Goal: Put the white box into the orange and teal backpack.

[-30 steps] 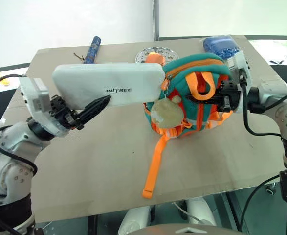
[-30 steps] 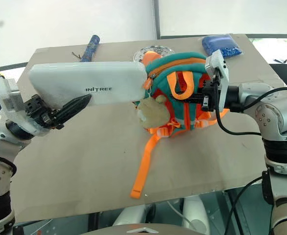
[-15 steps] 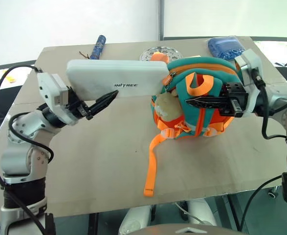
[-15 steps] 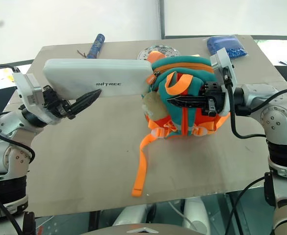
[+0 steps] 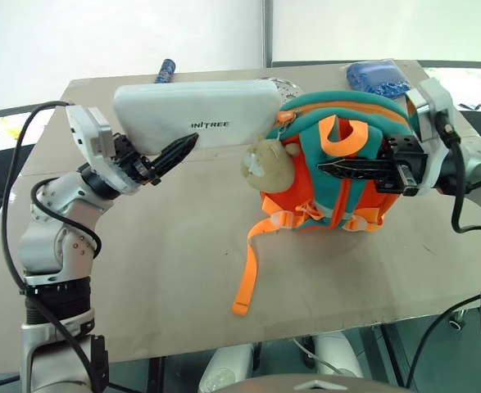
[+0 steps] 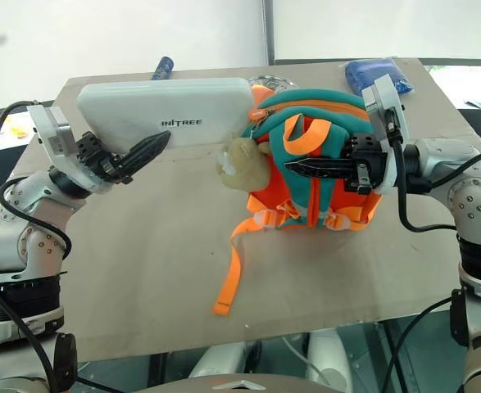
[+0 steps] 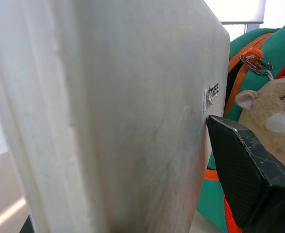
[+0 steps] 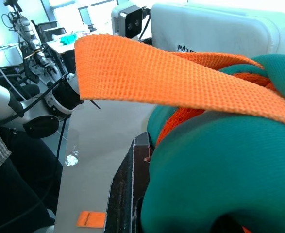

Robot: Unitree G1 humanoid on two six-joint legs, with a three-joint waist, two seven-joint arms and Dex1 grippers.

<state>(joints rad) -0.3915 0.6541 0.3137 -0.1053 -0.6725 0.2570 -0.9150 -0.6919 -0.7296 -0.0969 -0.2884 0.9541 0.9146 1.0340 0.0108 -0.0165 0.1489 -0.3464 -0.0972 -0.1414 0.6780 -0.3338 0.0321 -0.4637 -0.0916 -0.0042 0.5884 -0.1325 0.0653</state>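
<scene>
**White box held at the backpack's mouth**

The left pincer (image 5: 177, 152) grips the white box (image 5: 197, 114) by its flat faces, one finger hidden behind it. The box's far end touches the orange and teal backpack (image 5: 338, 176) near its zipper. The right pincer (image 5: 338, 168), shut on the backpack's teal strap, holds it upright on the tabletop (image 5: 166, 262). The backpack's inside is hidden.
</scene>
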